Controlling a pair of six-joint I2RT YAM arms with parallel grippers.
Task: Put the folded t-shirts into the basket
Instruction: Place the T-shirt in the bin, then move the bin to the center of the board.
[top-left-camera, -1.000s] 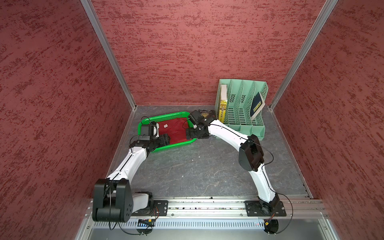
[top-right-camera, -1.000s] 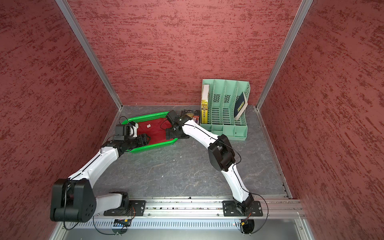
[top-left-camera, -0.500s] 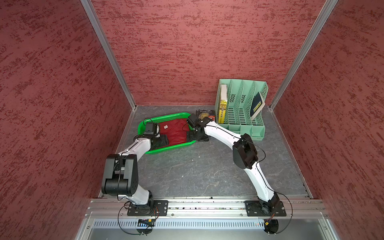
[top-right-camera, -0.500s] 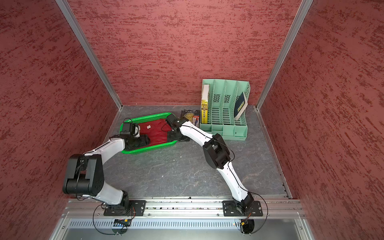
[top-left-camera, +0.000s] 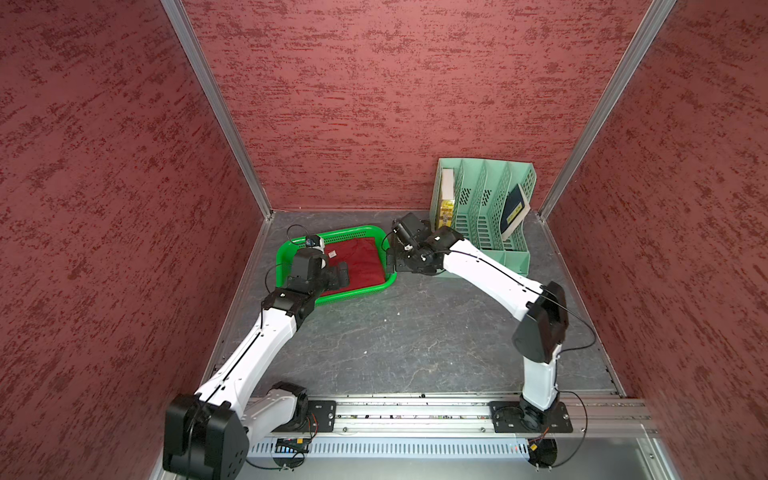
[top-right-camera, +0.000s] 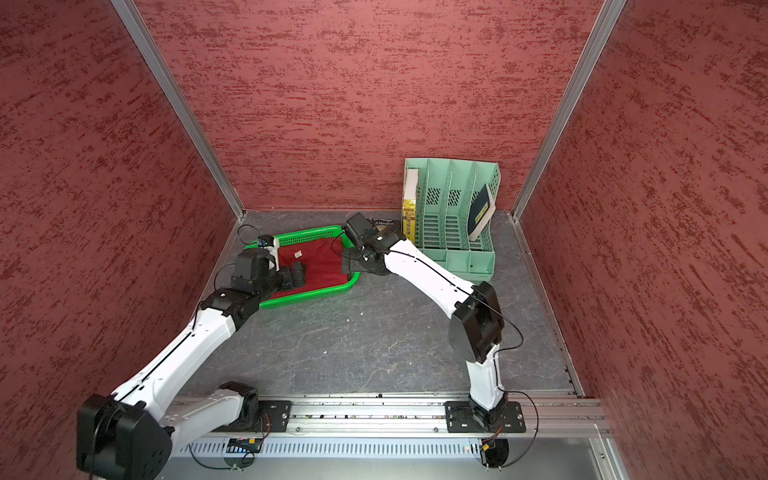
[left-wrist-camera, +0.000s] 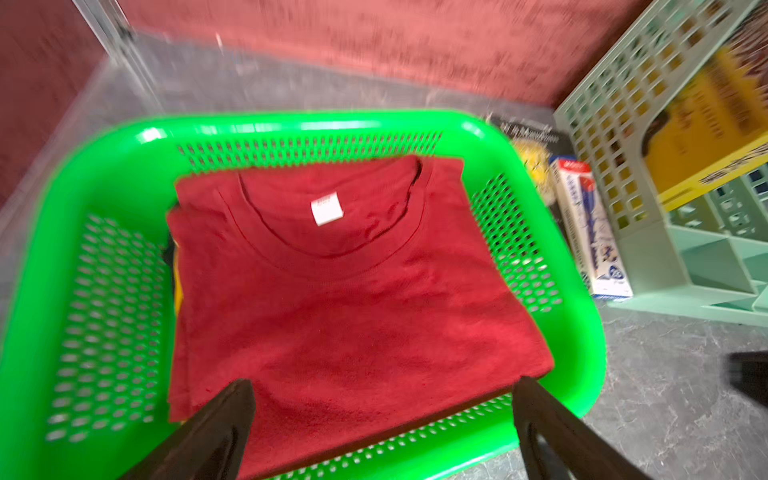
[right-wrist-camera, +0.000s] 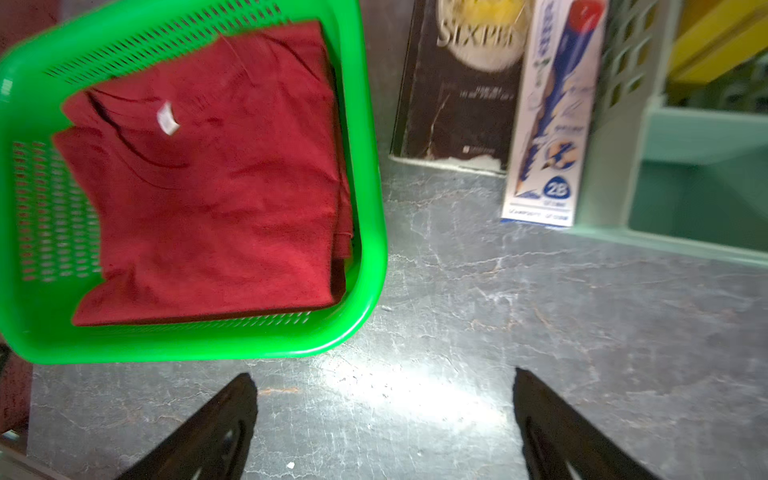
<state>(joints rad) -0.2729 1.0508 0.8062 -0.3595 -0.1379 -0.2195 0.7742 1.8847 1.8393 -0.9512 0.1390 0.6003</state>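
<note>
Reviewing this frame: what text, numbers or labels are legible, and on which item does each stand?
"SIXPE", cut off at the edge: dark book cover.
"S.Maugham": the same book, in a top view.
"28": blue-and-white pencil box.
Too blurred: white tag on the dark red t-shirt.
Too small: print on the yellow book in the file organiser.

A lab test booth: red wall panels (top-left-camera: 374, 104) enclose a metal rail (top-left-camera: 415, 415) carrying robot arms (top-left-camera: 257, 353).

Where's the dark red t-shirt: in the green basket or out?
In. The dark red t-shirt lies folded flat inside the basket, green walls around all its sides.
</note>
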